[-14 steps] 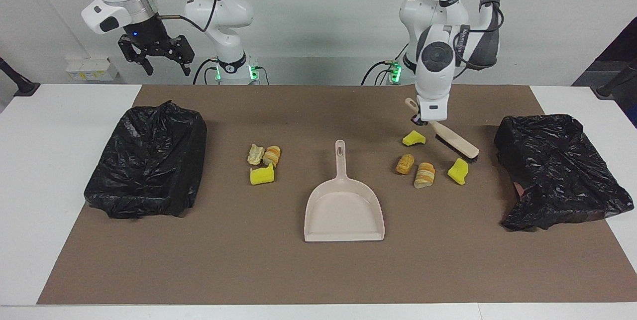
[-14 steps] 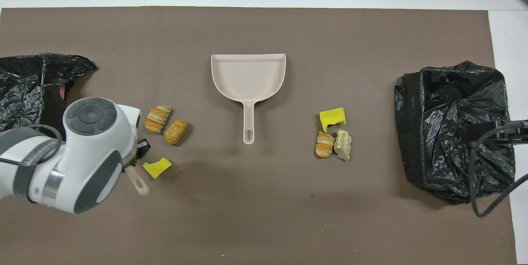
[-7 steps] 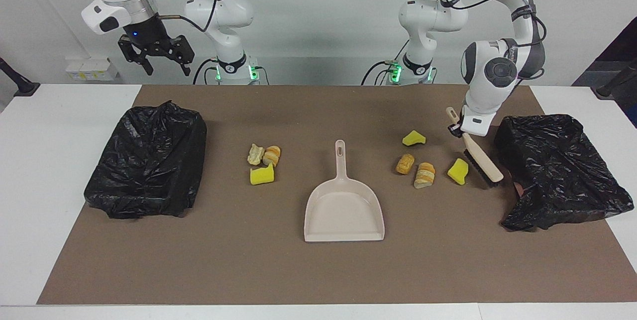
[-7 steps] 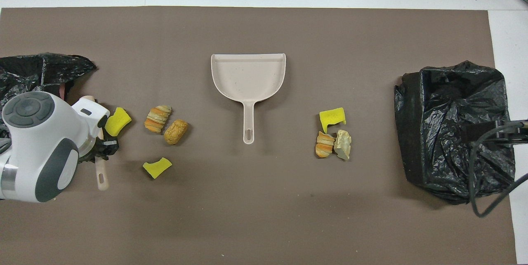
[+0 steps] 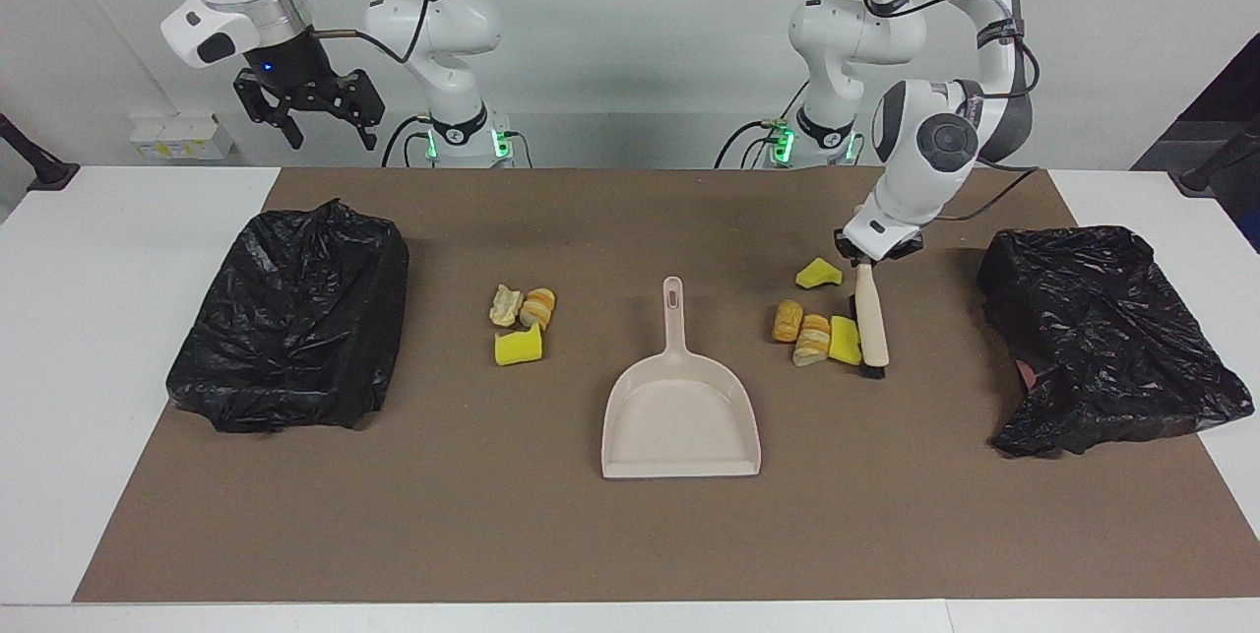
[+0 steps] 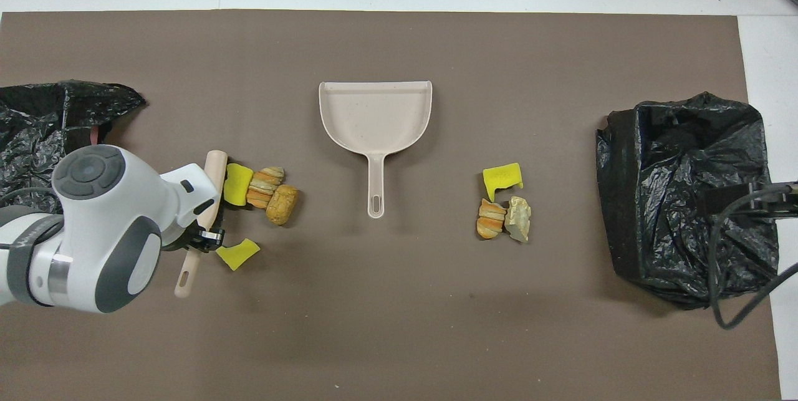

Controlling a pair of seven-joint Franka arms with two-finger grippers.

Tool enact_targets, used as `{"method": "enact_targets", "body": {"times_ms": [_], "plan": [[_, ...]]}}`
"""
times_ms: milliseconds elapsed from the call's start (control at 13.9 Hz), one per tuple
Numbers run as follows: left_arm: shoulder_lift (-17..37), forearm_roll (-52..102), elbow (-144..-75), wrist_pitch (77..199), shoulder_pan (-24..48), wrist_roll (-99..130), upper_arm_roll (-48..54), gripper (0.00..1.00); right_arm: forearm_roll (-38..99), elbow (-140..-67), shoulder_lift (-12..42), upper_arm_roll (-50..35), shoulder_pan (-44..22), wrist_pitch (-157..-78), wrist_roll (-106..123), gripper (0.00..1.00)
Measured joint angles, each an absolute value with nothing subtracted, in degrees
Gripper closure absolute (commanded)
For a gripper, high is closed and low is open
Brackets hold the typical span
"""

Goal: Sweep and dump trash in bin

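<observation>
Facing view shows the left end effector (image 5: 870,259) clamped on the handle of a small brush (image 5: 870,328), whose bristle end rests on the tabletop (image 5: 886,515) just below it, pressed against a yellow sponge chunk (image 5: 844,340) that touches two bread pieces (image 5: 799,330). One more sponge chunk (image 5: 818,274) lies just beside the end effector, toward the dustpan's handle and apart from that row. The step in hand appears to be sweeping this cluster toward the beige dustpan (image 5: 681,416), which sits well apart from the brush, its mouth turned away from the robots and its handle toward them. The next move probably calls for gathering the stray chunk and steering the pile round to the open mouth, or steadying the pan first. The right end effector (image 5: 308,111) waits with fingers spread, holding nothing, raised over the tabletop's edge near one of the two bag-lined bins (image 5: 295,318). By count: four pieces by the brush, three more (image 5: 520,318) in a second cluster toward the right arm's end, seven in all; one dustpan, one brush, two bins (image 5: 1102,338).
</observation>
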State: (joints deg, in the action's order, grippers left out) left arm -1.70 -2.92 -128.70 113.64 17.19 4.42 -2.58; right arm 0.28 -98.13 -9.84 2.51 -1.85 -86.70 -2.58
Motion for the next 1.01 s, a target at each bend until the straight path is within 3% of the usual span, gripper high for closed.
{"method": "enact_targets", "body": {"times_ms": [288, 721, 1009], "plan": [[-2.22, -2.73, -127.09, 111.69, 20.86, 4.67, -2.77, 1.00, 0.28, -98.13, -9.84, 2.51, -1.85, -86.70, -2.58, 0.00], [-7.11, -2.63, -124.01, 104.57, 19.63, 14.60, -4.39, 1.00, 0.28, -98.13, -9.84, 2.51, -1.85, -86.70, -2.58, 0.00], [-7.20, -2.62, -124.86, 104.56, 16.58, 18.80, -4.45, 1.00, 0.28, -98.15, -9.83, 2.51, -1.85, -86.70, -2.55, 0.00]]}}
